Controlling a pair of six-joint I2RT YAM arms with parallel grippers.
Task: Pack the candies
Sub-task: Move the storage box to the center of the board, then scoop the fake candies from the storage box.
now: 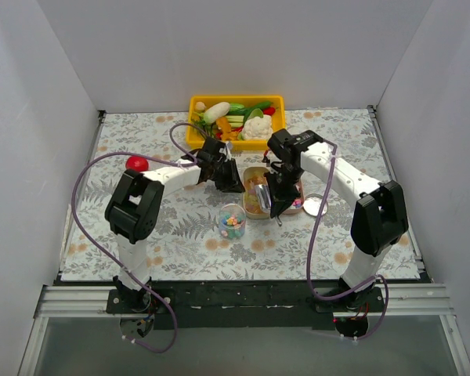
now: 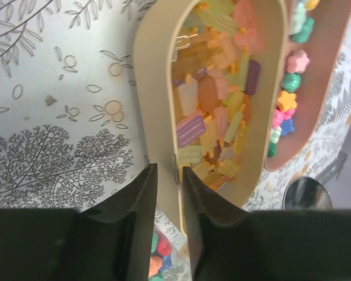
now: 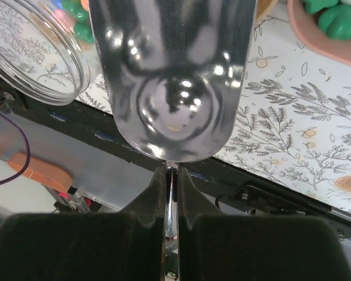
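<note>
The candies, orange-tan and pastel, fill a tan oblong tray. My left gripper is opening at that tray's near rim and stands over it in the top view. More candies, star-shaped, lie in a pink tray beside it. A clear jar in front of the trays holds some candies. My right gripper is shut on the handle of a shiny metal scoop, held beside the jar; no candy shows in its bowl.
A yellow bin of toy vegetables stands at the back. A red ball lies at the left by my left arm. The jar's round lid lies right of the pink tray. White walls enclose the table.
</note>
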